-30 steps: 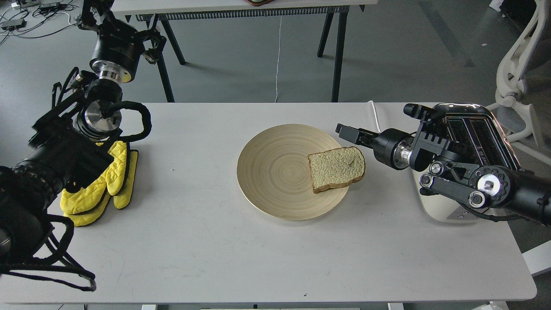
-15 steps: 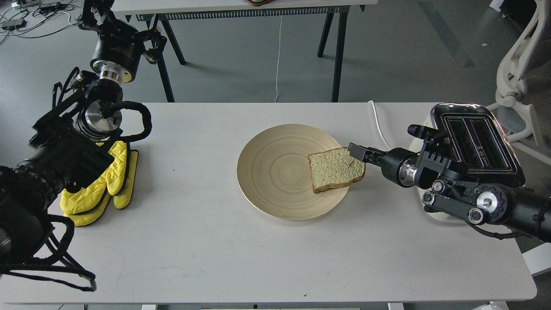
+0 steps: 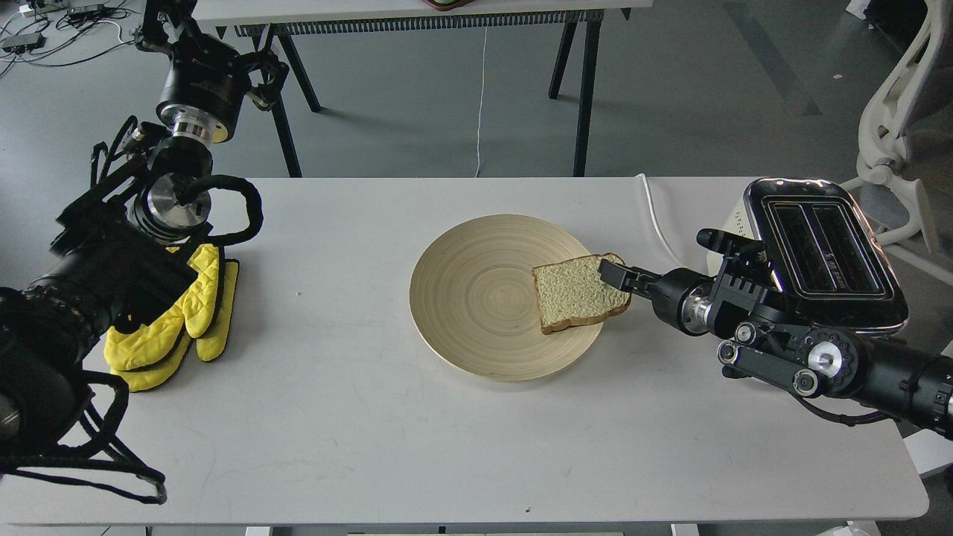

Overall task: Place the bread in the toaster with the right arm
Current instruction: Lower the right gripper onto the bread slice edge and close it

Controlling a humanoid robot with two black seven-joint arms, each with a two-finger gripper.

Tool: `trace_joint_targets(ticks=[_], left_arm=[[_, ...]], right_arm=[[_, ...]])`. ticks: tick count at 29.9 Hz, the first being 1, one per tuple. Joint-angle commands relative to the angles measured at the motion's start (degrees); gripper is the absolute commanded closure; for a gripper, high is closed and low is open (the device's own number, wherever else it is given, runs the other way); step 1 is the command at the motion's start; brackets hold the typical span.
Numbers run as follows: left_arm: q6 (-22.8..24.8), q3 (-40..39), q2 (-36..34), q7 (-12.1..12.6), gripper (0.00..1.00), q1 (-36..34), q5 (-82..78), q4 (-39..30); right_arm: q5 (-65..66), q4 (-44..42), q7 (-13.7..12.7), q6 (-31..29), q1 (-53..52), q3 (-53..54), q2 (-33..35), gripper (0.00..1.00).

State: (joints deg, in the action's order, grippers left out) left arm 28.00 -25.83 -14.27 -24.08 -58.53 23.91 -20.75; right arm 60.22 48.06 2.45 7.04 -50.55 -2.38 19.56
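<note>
Since the earlier frames, the black right arm with silver round joints (image 3: 819, 357) has swung down and toward the plate, so that its thin two-finger right gripper (image 3: 612, 274) now overlaps the right edge of the square slice of pale, porous bread with a brown crust (image 3: 579, 292). The bread has not shifted. It lies flat on the right side of the round, pale wooden plate (image 3: 476, 298), with its rounded top pointing right. The gripper tip is seen dark and end-on; whether its fingers are spread around the crust or pressed together cannot be told. The boxy cream-white toaster with a shiny chrome top (image 3: 823, 253) stands at the right end of the white table (image 3: 335, 417), behind the arm, both slots facing up. The left gripper (image 3: 153, 26) is at the top left, open and empty.

Hazards from this position:
- A shallow bite on the crust alone may tear the soft bread or let it droop and drop during the lift
- A low approach may push the slice across the plate instead of capturing it
- The arm's elbow is near the toaster; a wide swing may strike it
</note>
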Motion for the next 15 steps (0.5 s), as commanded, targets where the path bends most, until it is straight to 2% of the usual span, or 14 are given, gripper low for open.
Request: trace_joint_targets(ticks=[1,4,8,11,15], left_arm=[[0.00,-0.01,-0.06,0.00,0.00,0.00,0.00,0.01],[0.00,-0.01,-0.06,0.00,0.00,0.00,0.00,0.01],[0.00,-0.10,-0.15,0.00,0.00,0.00,0.00,0.10],[0.00,-0.10,-0.23,0.00,0.00,0.00,0.09,0.10],[0.00,-0.10,-0.15,0.00,0.00,0.00,0.18,0.10]], right_arm=[[-0.01,-0.95,0.01,0.00,0.01,0.27,-0.84,0.36],[-0.10,-0.95,0.01,0.00,0.10,0.18,-0.92,0.40],[-0.10,-0.86,0.19,-0.09,0.10,0.18,-0.84,0.56],[-0.28,-0.78,0.19,-0.09,0.19,0.09,-0.92,0.63],[-0.28,-0.69,0.19,-0.18,0.10,0.00,-0.84,0.77]])
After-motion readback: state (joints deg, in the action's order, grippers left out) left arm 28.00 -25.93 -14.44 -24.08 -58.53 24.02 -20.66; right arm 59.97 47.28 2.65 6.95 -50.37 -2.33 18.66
